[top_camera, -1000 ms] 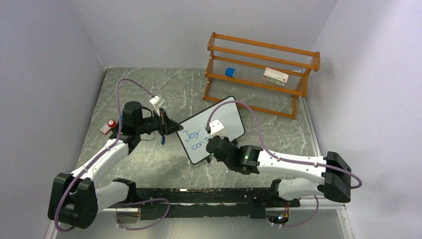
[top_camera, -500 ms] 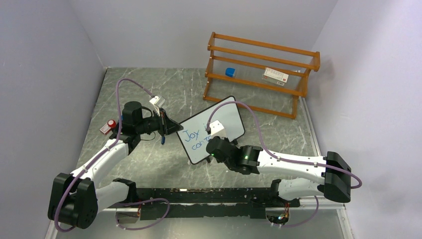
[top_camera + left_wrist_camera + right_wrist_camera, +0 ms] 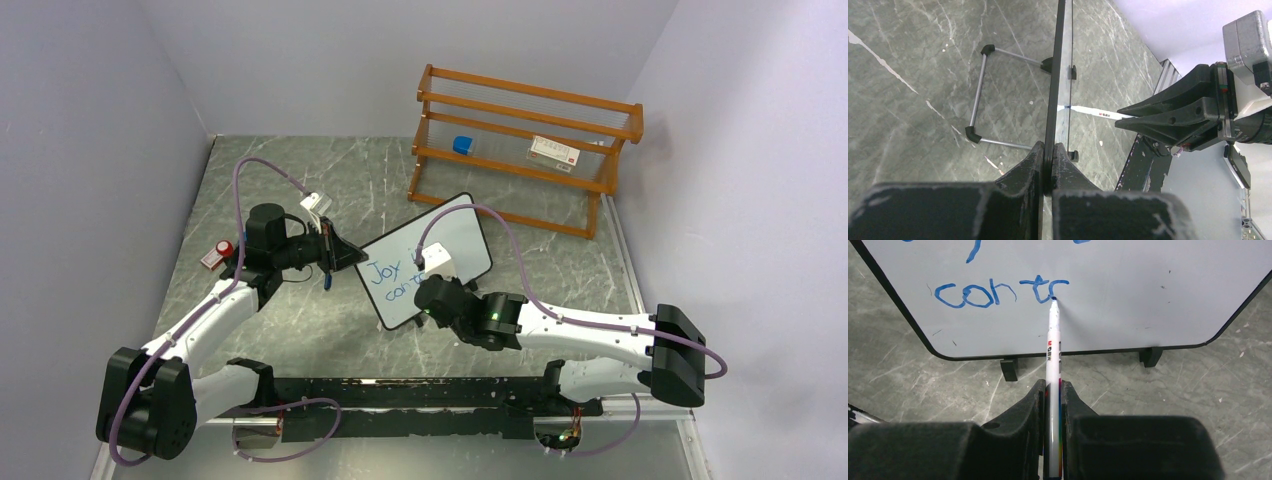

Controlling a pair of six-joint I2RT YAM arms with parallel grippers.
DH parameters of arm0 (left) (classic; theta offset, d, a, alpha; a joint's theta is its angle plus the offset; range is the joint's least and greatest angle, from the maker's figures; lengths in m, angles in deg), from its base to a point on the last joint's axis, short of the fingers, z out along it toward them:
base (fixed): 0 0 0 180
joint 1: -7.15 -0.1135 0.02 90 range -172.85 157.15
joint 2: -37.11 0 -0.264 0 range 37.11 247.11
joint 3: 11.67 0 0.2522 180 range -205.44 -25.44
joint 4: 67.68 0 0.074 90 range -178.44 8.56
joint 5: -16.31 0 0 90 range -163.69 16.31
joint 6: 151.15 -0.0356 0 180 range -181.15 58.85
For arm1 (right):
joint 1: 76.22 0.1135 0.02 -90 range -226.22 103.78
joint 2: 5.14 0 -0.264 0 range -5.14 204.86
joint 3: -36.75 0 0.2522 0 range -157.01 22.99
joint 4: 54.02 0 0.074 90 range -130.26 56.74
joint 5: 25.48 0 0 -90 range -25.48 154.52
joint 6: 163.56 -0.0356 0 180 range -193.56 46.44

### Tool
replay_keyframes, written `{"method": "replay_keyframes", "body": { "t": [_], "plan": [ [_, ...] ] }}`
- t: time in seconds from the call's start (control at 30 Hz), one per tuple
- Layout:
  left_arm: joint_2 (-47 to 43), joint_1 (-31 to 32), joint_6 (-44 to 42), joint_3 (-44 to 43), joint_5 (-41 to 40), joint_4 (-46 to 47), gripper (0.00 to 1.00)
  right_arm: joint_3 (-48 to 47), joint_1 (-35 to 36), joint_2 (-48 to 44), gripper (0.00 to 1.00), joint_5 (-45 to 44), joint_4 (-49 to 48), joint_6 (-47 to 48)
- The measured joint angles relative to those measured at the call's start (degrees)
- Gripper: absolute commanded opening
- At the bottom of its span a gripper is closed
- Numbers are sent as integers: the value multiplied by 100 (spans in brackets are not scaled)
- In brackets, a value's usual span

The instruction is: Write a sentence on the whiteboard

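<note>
left gripper (image 3: pixel 1048 150) clamped tight on whiteboard (image 3: pixel 462 232) side edge | right gripper (image 3: pixel 1053 387) clamped tight on marker (image 3: pixel 1053 347), tip touching whiteboard | sentence (image 3: pixel 979 294) reads "joy" over "contr" | whiteboard upright near middle of table (image 3: pixel 330 330)

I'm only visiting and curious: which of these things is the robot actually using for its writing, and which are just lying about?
In use: whiteboard, blue sentence, marker held in the right gripper, left gripper clamped on the board's edge.

Lying about: orange rack, blue object and white box on it, red-capped item.
</note>
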Motion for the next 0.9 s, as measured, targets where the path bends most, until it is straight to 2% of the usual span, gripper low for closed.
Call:
{"method": "replay_keyframes", "body": {
  "t": [0.9],
  "plan": [
    [-2, 0, -7, 0, 0, 0, 5, -2, -133, -44, 0, -197, -22, 98]
  ]
}}
